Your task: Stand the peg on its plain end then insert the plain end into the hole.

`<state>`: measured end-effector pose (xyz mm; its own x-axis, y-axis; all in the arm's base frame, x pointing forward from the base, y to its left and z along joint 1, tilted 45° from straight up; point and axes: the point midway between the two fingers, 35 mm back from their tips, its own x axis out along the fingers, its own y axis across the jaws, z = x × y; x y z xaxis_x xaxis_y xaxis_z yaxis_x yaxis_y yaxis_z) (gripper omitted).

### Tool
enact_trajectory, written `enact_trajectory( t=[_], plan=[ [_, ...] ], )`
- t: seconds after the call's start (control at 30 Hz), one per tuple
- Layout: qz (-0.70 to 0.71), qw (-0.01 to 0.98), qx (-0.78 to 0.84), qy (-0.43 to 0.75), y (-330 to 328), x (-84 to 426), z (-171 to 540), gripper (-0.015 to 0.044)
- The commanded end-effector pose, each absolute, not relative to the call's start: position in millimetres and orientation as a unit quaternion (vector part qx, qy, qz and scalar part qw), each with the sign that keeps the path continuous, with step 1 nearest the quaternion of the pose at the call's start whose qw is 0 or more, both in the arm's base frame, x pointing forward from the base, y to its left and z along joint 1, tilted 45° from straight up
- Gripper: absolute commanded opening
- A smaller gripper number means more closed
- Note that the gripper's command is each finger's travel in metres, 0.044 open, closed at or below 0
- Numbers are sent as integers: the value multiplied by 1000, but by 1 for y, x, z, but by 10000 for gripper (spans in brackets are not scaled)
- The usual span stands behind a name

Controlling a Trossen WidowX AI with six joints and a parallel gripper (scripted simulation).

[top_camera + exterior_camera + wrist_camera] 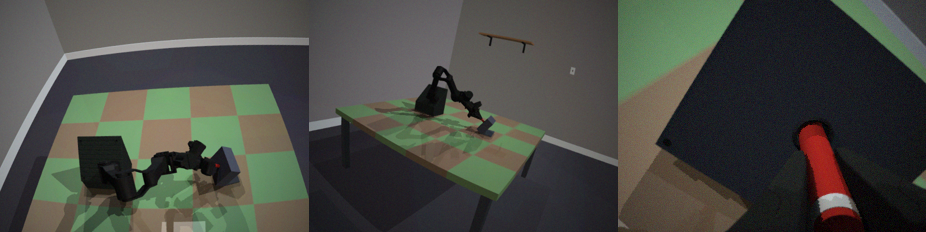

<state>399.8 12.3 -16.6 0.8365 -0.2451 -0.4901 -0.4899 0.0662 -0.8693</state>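
Note:
The sloped panel (231, 160) (487, 125) (743, 100) stands in front of the arm, with its dark face toward the gripper. My gripper (216, 166) (481, 118) (818, 158) is shut on the red peg (217, 165) (483, 120) (822, 167), close in front of that face. In the wrist view the peg's white band (835, 201) is at the near end, between the fingers. The plain end points into the hole (813, 121), and its tip looks to be well inside the mouth. A dark crescent of the hole shows around the peg. The depth inside is hidden.
The arm's dark base block (102, 160) (430, 106) stands on the green and brown checkered table (167, 102) (484, 170). A small dark spot (667, 142) marks one corner of the panel face. A wooden shelf (506, 38) is on the wall, away from the arm.

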Motion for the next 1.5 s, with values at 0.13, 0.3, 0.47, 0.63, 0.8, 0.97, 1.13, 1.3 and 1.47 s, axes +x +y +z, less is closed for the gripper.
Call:
enact_trajectory(
  t=[0.13,0.3,0.47,0.63,0.8,0.97,1.13,1.3,1.47],
  plan=[
    [92,677,-678,271,11,405,-21,0],
    [92,677,-679,271,11,407,-22,0],
    [92,677,-679,271,11,409,-22,0],
    [90,678,-677,271,10,408,-21,0],
    [90,678,-677,271,10,408,-21,0],
    [90,678,-677,271,10,408,-21,105],
    [90,678,-677,271,10,408,-21,236],
    [90,678,-677,271,10,407,-20,368],
    [90,678,-677,272,12,404,-18,440]
  ],
)
